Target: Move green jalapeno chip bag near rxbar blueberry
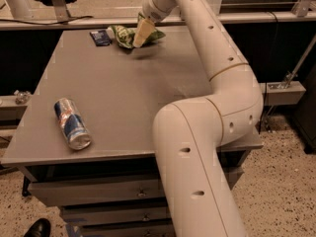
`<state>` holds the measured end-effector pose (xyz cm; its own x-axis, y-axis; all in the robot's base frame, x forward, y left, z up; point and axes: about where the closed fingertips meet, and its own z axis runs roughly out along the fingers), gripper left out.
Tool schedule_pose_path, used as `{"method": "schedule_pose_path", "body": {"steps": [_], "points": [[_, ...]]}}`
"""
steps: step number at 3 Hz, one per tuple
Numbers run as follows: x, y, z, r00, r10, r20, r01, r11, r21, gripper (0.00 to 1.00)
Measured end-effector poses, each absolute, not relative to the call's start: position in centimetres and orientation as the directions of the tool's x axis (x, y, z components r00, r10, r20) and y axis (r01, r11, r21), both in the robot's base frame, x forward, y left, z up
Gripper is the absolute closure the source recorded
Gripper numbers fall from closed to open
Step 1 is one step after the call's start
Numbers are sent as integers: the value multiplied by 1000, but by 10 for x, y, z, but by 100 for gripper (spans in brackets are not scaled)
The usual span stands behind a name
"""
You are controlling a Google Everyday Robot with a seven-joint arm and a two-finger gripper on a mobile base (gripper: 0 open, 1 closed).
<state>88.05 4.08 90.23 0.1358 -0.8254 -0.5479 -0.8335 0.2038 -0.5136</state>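
Observation:
The green jalapeno chip bag (124, 35) lies crumpled at the far edge of the grey table (123, 93), left of centre. The rxbar blueberry (101, 37), a small flat dark-blue wrapper, lies just left of the bag with a narrow gap between them. My gripper (140, 33) reaches down from the long white arm (217, 68) and sits on the right part of the bag, hiding some of it.
A blue-and-silver drink can (72, 124) lies on its side near the table's front left corner. The arm's big white links (192, 172) stand over the table's front right. A railing (74, 21) runs behind the far edge. Drawers (98, 194) sit under the table.

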Motion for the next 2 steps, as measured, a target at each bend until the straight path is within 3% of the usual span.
{"method": "schedule_pose_path", "body": {"steps": [2], "points": [[840, -30, 933, 104, -746, -658, -862, 263, -434, 0]]}}
